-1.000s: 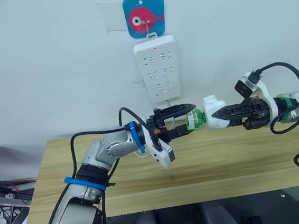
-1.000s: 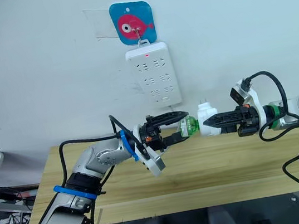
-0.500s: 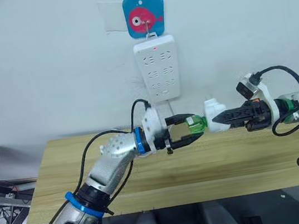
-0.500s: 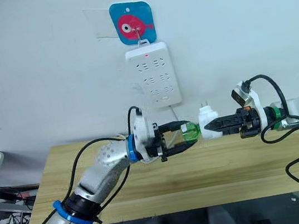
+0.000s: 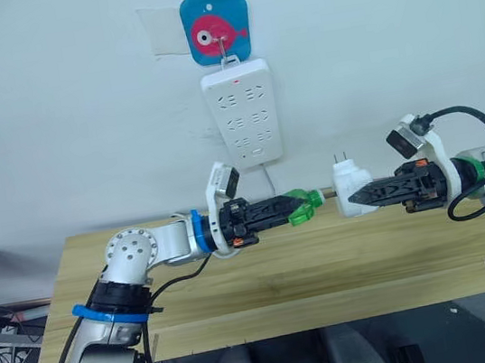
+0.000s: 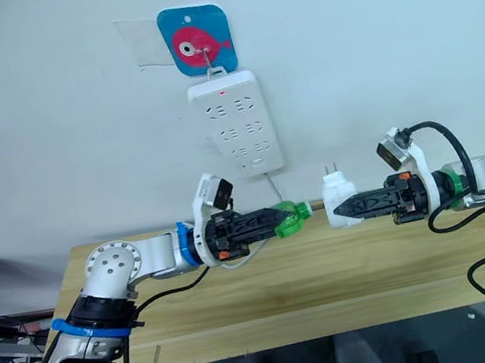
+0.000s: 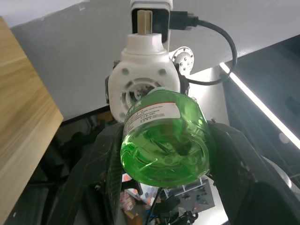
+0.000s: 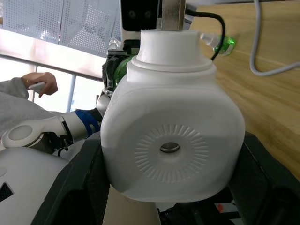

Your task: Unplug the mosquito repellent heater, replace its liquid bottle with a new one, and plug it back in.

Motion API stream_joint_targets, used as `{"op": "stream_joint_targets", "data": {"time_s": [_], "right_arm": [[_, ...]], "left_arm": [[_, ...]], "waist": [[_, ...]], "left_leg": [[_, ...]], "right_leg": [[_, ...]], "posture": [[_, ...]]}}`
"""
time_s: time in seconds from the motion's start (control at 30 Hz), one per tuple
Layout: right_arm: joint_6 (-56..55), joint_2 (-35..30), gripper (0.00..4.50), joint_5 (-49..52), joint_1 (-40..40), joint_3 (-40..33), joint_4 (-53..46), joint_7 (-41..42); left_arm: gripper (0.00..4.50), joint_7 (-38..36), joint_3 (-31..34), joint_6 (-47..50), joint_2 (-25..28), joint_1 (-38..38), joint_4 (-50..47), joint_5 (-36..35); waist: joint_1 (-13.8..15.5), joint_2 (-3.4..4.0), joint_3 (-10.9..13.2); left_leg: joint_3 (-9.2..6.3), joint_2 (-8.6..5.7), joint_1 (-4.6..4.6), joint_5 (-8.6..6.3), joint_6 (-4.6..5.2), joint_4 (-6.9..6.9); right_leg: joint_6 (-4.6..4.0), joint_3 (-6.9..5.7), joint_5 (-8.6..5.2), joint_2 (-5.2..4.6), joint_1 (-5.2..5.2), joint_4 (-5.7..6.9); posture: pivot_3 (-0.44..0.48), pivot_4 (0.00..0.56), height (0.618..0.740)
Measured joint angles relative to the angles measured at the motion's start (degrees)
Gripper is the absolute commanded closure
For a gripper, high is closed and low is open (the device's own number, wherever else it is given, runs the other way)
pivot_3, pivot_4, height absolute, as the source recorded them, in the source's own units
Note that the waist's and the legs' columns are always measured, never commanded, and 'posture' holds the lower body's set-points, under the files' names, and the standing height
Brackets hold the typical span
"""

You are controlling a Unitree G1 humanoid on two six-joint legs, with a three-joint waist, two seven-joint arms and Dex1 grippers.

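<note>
The mosquito repellent heater (image 5: 347, 186) is a white rounded unit held in the air over the table, prongs up, with my right gripper (image 5: 361, 197) shut on it. Its liquid bottle (image 5: 305, 208), translucent green, sits in my left gripper (image 5: 290, 204), which is shut on it just left of the heater. A small gap separates bottle and heater, and a thin wick bridges it. In the left wrist view the bottle's base (image 7: 164, 136) faces me with the heater's socket (image 7: 143, 89) behind. The new one (image 8: 220, 43), green with a white cap, stands on the table by the cable.
A white power strip (image 5: 242, 113) hangs on the wall under a blue fish hook (image 5: 216, 28), and its cable drops to the wooden table (image 5: 329, 269). A person's hand (image 8: 40, 82) shows far off in the right wrist view.
My left gripper has drawn the green bottle leftward, away from the heater, so a gap now shows between them. The left wrist has turned over. The head camera has shifted a little.
</note>
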Motion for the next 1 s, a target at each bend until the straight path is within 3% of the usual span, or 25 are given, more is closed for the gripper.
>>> {"op": "stream_joint_targets", "data": {"time_s": [0.17, 0.33, 0.47, 0.63, 0.83, 1.0], "right_arm": [[-4.9, -1.7, 1.53, -8.9, 0.1, 1.7, 5.5, 0.3], [-23.8, -1.5, 1.53, -31.0, -1.3, 12.9, 15.9, -4.1], [-37.0, -0.2, 1.53, -47.1, -1.4, 22.8, 25.4, -5.6], [-46.7, 0.6, 1.53, -58.4, -1.5, 26.9, 35.0, -4.9], [-50.2, 0.7, 1.53, -65.7, -1.8, 26.8, 44.0, -4.0], [-44.3, 0.7, 1.53, -66.7, -1.9, 25.1, 46.2, -1.1]], "left_arm": [[2.25, -1.5, 4.1, 1.1, 2.5, 3.9, -5.6, 2.6], [2.25, -5.1, 6.9, -0.3, 4.9, 9.4, -10.9, 10.1], [2.25, -5.5, 7.7, -2.8, 3.4, 11.5, -14.0, 14.2], [2.25, -5.4, 8.0, -4.5, 2.1, 15.2, -19.0, 16.9], [2.25, -5.0, 9.2, -5.4, 2.1, 19.0, -22.6, 17.9], [2.25, -4.9, 9.3, -5.5, 2.1, 20.1, -24.5, 18.2]], "waist": [[0.0, -0.01, 0.0], [0.1, -0.01, 0.0], [0.8, 0.00, 0.1], [1.5, 0.01, 0.2], [2.0, 0.02, 0.3], [2.4, 0.03, 0.4]], "left_leg": [[0.11, -0.03, 0.05, 0.00, 0.00, 0.00], [0.25, -0.03, 0.13, -0.01, 0.01, -0.08], [0.30, 0.00, 0.14, 0.00, 0.00, -0.07], [0.33, 0.06, 0.18, 0.00, -0.01, -0.08], [0.33, 0.03, 0.23, -0.01, 0.01, -0.08], [0.32, 0.04, 0.24, -0.01, 0.01, -0.09]], "right_leg": [[0.00, 0.12, 0.00, -0.02, 0.01, 0.01], [-0.01, 0.19, 0.00, 0.02, 0.00, -0.01], [-0.01, 0.24, 0.00, -0.11, 0.00, 0.01], [-0.01, 0.29, 0.00, -0.18, 0.02, 0.01], [-0.01, 0.30, 0.00, -0.21, 0.07, 0.01], [-0.01, 0.30, 0.00, -0.22, 0.08, 0.01]], "posture": [[-0.096, 0.229, 0.740], [-0.065, 0.240, 0.740], [-0.024, 0.241, 0.740], [0.009, 0.251, 0.740], [0.029, 0.257, 0.740], [0.025, 0.262, 0.740]]}}
